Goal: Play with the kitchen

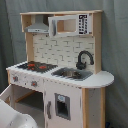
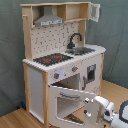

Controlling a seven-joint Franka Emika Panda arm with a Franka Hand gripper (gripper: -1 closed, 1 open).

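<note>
Gripper (image 2: 95, 107): open; it sits at the oven door (image 2: 67, 102).
Kitchen (image 2: 62, 55): we see it upright on the table, long axis vertical.
Faucet (image 1: 84, 59): spout curves over the sink (image 1: 72, 74).

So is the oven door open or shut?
Open. In the second exterior view the oven door hangs swung outward from the kitchen.

Kitchen (image 2: 55, 65) in both exterior views: hob (image 2: 52, 59) and sink (image 2: 82, 50) side by side on the counter, faucet (image 2: 75, 39) behind the sink, tile-patterned back (image 2: 55, 37) behind both, hood (image 2: 49, 19) above the hob. Oven door (image 2: 67, 102) below the hob, swung open. Gripper (image 2: 105, 111) before the open door, towards the second exterior view's right.
</note>
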